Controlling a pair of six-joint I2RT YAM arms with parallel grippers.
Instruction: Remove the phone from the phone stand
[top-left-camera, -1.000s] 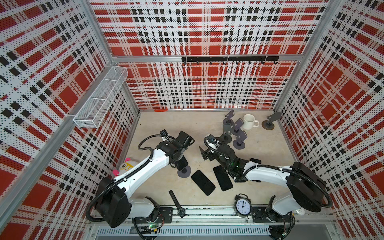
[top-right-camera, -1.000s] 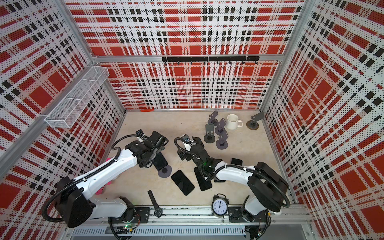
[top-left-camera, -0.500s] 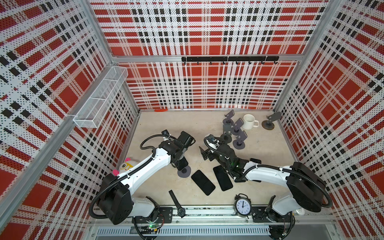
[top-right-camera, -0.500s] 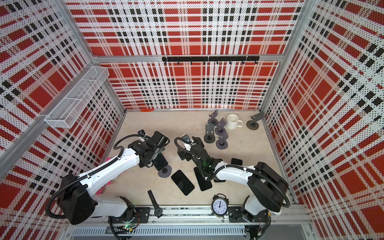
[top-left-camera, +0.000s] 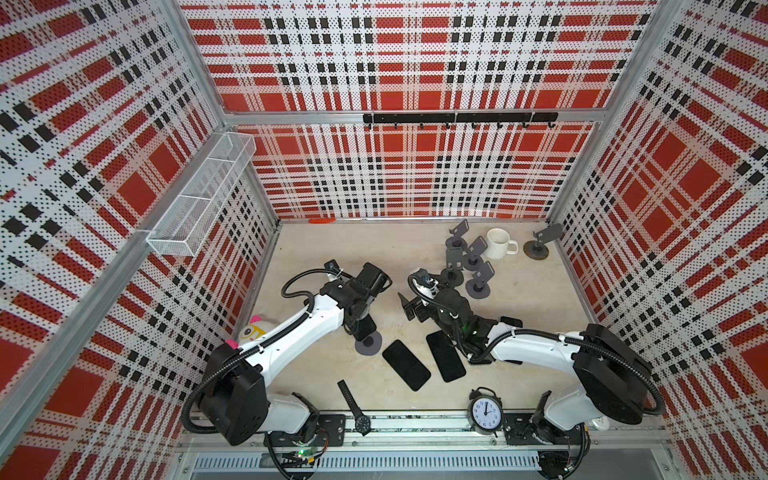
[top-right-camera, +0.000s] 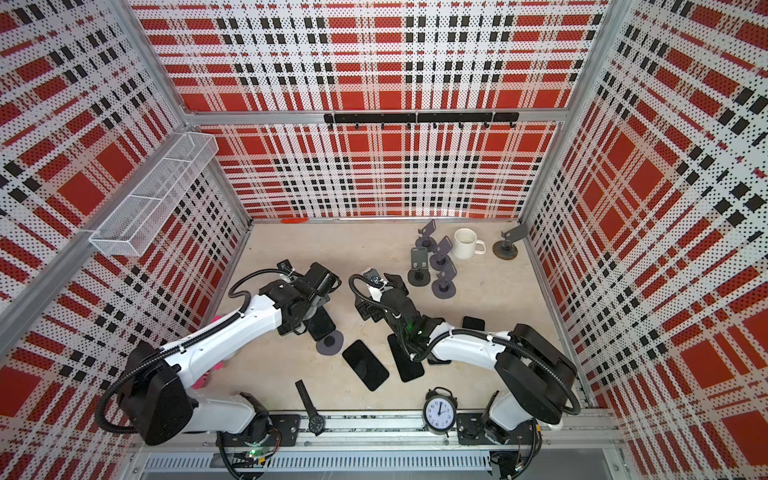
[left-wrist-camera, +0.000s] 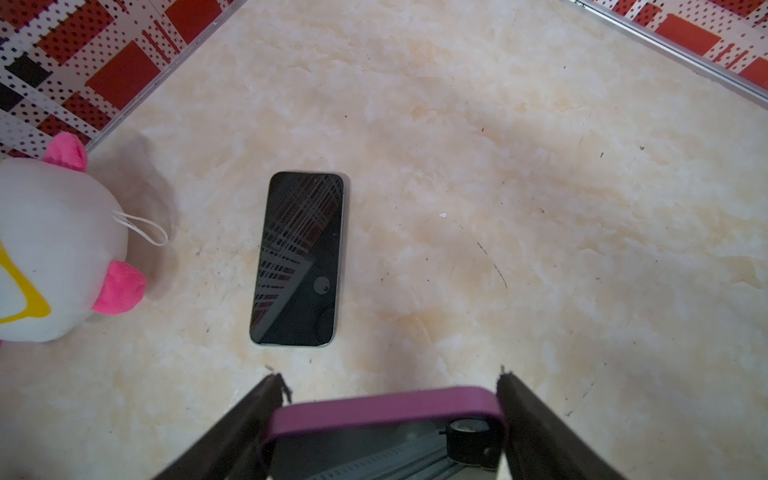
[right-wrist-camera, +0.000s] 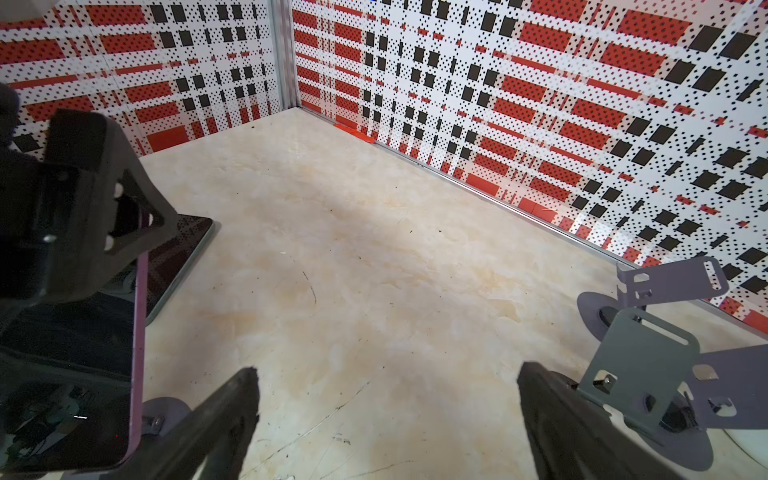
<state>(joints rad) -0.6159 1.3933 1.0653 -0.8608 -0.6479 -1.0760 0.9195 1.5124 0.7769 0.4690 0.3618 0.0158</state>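
Observation:
The phone (left-wrist-camera: 386, 405) has a purple case and a dark screen. It stands tilted over the grey phone stand, whose round base (top-left-camera: 368, 345) (top-right-camera: 329, 342) rests on the table left of centre. My left gripper (left-wrist-camera: 388, 395) holds the phone, one black finger against each long edge. The right wrist view shows the purple edge (right-wrist-camera: 139, 332) and the stand's base (right-wrist-camera: 166, 411) below it. My right gripper (right-wrist-camera: 386, 382) (top-left-camera: 409, 306) hangs open and empty over bare table, to the right of the phone.
Two black phones (top-left-camera: 406, 365) (top-left-camera: 445, 356) lie flat near the front. Another phone (left-wrist-camera: 299, 257) lies beside a white and pink plush toy (left-wrist-camera: 54, 249). Several empty grey stands (top-left-camera: 469, 266) and a white mug (top-left-camera: 498, 243) are at the back right. An alarm clock (top-left-camera: 485, 411) and a watch (top-left-camera: 353, 405) lie at the front edge.
My left gripper's jaws have come in from wide open onto the phone's edges. The right arm has not moved.

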